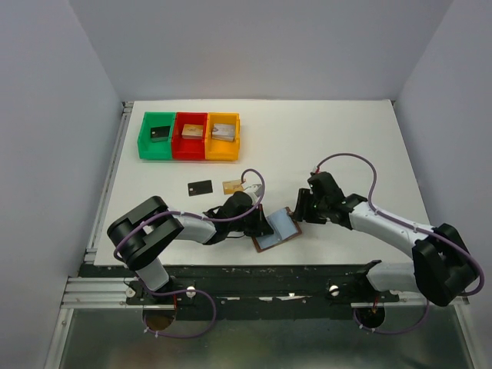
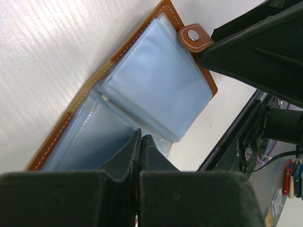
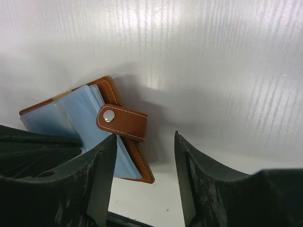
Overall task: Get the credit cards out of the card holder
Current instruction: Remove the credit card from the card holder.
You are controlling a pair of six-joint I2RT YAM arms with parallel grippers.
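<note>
Partway thru, by my read: card holder (image 1: 283,227) lies open and flat near the front-centre of the table (image 1: 346,138), pale blue pockets up, and three cards are already out: black card (image 1: 200,187), gold card and silver-white card side by side on the bare top, approx 10 o'clock from the holder, well apart from it. So two of the five look left to pull, tho the pockets read plain blue in both wrist views and I can't tell what's inside. L gripper (image 1: 260,223) comes in from the holder's 9 o'clock, jaws closed tight, tips down on the near pocket leaf; pinching a sleeve or just pressing, can't tell. R gripper (image 1: 301,209) sits at approx 1 o'clock, jaws spread, nothing btwn them, one finger just beside the tab strap (image 3: 122,123) at the holder's edge. Coloured bins (image 1: 190,136) way off at 11 o'clock.
</note>
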